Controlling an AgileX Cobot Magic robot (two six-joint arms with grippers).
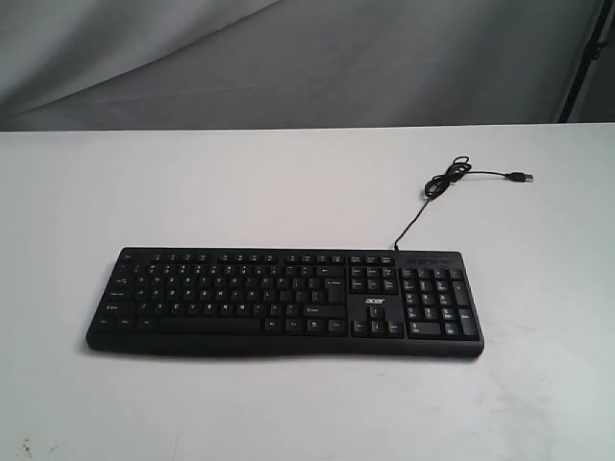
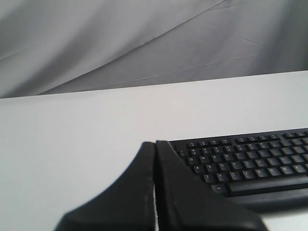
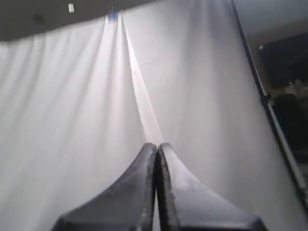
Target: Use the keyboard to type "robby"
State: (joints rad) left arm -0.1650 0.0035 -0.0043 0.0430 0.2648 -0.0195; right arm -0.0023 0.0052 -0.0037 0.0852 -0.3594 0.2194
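Soft even light, thin shadow under the keyboard (image 1: 284,303); both wrist views blur up close.

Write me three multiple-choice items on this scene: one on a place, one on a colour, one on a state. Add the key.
1. Where does the cable of the keyboard lie?
A. Across the keys.
B. On the table beyond the number-pad end.
C. Hanging off the near edge.

2. What colour is the keyboard?
A. White.
B. Silver.
C. Black.

3. How do the fingers of the left gripper stand?
A. Shut, holding nothing.
B. Wide open.
C. Shut on the cable.

Key:
1 B, the exterior view shows it looped on the bare table behind that end.
2 C, casing and keys are black with white legends.
3 A, the left wrist view shows them pressed together with nothing between.
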